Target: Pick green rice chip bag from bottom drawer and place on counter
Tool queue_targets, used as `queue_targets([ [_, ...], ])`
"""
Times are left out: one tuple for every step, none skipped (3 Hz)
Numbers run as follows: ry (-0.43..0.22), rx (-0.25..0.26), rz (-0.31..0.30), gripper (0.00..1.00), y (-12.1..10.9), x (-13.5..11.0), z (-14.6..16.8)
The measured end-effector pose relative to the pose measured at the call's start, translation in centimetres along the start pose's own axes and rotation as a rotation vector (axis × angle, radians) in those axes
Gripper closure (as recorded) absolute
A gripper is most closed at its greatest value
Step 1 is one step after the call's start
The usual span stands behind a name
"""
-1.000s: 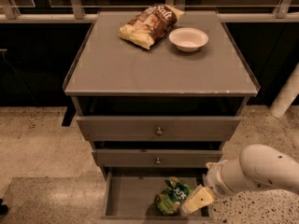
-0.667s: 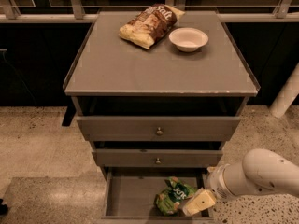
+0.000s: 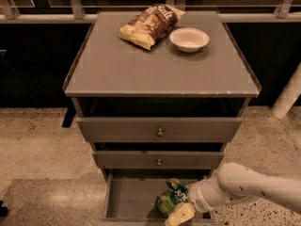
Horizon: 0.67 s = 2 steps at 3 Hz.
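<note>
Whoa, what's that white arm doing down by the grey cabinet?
A robot's white arm reaches in from the right to the open bottom drawer of the cabinet. Its gripper is low at the drawer's front right, up against a small green rice chip bag, the thing it is meant to lift out. The bag is in the drawer, not yet on the counter, where a brown chip bag and a white bowl sit near the back.
</note>
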State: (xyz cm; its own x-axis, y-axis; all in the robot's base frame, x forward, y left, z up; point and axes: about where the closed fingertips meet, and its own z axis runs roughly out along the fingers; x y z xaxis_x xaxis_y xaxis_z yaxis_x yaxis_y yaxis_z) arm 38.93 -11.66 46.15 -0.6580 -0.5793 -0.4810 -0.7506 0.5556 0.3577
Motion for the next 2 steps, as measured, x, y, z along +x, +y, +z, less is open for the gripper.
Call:
queue_targets([
  [0.005, -0.028, 0.017, 0.00, 0.4, 0.9, 1.2],
  [0.033, -0.030, 0.014, 0.00, 1.7, 1.4, 1.5],
])
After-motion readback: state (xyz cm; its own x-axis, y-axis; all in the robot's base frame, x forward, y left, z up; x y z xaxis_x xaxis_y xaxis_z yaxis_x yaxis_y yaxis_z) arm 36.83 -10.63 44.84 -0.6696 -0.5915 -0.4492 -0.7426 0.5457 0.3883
